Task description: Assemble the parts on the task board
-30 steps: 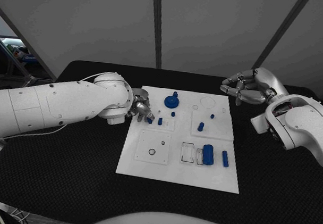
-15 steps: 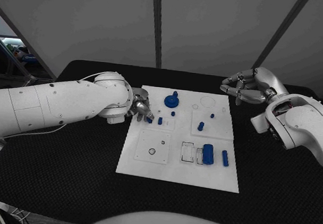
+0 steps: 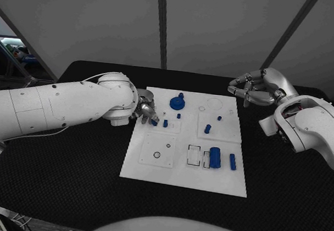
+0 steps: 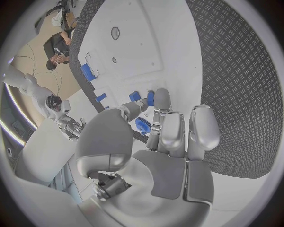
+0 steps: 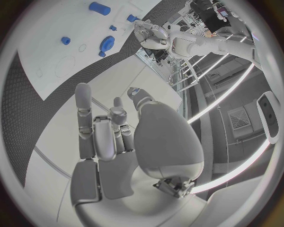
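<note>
Pinching a small blue part (image 3: 155, 122) over the task board (image 3: 185, 172), left hand (image 3: 145, 111) fingers; right hand (image 3: 250, 89) curled, empty.

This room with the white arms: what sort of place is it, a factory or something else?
Probably a robotics lab or test cell, not a factory line. A white task board with small blue parts lies on a black table, plain grey panels stand behind it, and the left hand works at the board's edge.

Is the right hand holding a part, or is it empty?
Empty. The right hand hangs beyond the task board's far right corner, fingers loosely curled, nothing between them.
</note>
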Robot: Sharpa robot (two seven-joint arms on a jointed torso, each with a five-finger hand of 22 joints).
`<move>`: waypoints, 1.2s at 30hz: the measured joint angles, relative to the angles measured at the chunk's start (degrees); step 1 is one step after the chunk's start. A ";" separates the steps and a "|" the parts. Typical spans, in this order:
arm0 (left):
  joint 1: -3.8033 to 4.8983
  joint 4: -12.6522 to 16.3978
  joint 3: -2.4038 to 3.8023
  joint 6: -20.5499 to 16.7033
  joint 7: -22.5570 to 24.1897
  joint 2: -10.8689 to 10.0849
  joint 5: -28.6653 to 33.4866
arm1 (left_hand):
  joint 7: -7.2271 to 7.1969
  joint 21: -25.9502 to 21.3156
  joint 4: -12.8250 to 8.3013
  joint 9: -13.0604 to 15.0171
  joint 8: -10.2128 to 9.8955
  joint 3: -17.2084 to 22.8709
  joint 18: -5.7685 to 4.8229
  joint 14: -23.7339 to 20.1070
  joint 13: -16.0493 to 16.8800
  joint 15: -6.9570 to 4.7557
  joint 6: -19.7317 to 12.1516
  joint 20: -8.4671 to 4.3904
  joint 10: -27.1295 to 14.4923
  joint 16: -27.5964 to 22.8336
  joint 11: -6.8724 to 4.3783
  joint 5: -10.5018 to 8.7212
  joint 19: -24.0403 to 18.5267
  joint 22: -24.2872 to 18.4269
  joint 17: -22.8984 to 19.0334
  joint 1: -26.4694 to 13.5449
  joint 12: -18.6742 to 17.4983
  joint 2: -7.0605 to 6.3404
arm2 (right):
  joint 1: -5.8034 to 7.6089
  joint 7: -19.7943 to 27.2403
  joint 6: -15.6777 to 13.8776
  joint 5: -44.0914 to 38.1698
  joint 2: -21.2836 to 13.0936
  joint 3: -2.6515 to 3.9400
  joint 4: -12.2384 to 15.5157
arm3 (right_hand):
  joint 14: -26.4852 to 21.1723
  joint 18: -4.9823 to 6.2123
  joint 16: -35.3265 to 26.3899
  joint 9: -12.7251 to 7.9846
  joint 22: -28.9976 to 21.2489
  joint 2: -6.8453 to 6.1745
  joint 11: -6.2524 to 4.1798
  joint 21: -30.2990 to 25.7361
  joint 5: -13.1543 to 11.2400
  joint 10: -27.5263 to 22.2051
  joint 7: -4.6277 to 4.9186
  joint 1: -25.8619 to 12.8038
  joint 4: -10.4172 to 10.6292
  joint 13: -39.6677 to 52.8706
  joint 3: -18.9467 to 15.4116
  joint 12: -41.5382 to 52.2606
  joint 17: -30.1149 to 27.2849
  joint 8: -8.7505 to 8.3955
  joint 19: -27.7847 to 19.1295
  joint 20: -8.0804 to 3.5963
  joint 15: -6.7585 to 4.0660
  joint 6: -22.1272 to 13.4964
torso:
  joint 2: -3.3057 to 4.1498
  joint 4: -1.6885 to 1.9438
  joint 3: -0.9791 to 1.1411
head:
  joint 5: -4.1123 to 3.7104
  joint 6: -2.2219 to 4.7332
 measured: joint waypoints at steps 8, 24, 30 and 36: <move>0.23 -0.59 -0.29 0.51 -0.08 0.55 -0.39 | -0.43 0.35 -0.03 -0.34 0.59 0.02 0.00 0.07 1.59 0.08 0.21 0.13 0.43 0.00 0.42 0.00 0.13 0.39 0.00 -0.38 1.55 0.36 | 0.00 -0.01 0.01 0.00 -0.06 0.00 0.05 | 0.00 0.00 0.00 0.05 0.00 0.00 0.00 0.00 0.00 0.00 0.00 0.00 0.00 0.00 0.00 0.00 0.00 0.00 0.00 0.00 0.00 0.00 | 0.00 0.00 0.02 | -0.10 -0.20; 0.46 -1.55 -0.45 1.26 -0.34 1.31 -0.70 | -1.90 1.68 -4.74 -3.33 1.98 -3.07 -0.01 0.07 5.29 -0.41 1.73 -0.20 2.22 0.00 -0.79 -1.38 1.04 1.55 0.07 -2.81 4.88 0.94 | 0.00 -0.02 0.03 0.00 -0.16 0.00 0.11 | 0.00 0.00 0.00 0.04 -0.05 0.00 0.00 0.00 0.00 0.00 0.00 0.00 0.16 -0.08 0.16 0.00 -0.01 -0.01 0.00 0.00 0.00 0.00 | -0.01 -0.01 0.01 | -0.34 -0.54; 0.42 -1.91 -0.54 1.27 -0.54 1.56 -0.79 | -2.24 1.94 -3.74 -4.44 2.20 -6.49 -0.01 -0.13 5.99 -0.73 2.48 -0.41 3.99 0.00 -2.56 -1.36 1.25 1.54 0.06 -2.80 5.43 0.96 | 0.00 -0.03 0.03 0.00 -0.18 0.00 0.11 | 0.00 0.00 0.00 0.04 -0.05 0.00 0.00 0.00 0.00 0.00 0.00 0.00 0.16 -0.08 0.16 0.00 -0.01 -0.01 0.00 0.00 0.00 0.00 | -0.02 -0.01 -0.01 | -0.37 -0.63; 0.37 -2.10 -0.59 1.35 -0.72 1.74 -0.87 | -1.94 2.56 -3.15 -5.14 2.21 -8.13 -0.01 -0.22 7.03 -0.83 2.55 -0.41 4.61 0.00 -2.76 -1.36 1.65 1.54 0.14 -2.84 6.42 1.51 | 0.00 -0.03 0.03 0.00 -0.18 0.00 0.11 | 0.00 0.00 0.00 0.03 -0.05 0.00 0.00 0.00 0.00 0.00 0.00 0.00 0.16 -0.07 0.16 0.00 -0.01 -0.01 0.00 0.00 0.00 0.00 | -0.03 0.03 -0.01 | -0.41 -0.68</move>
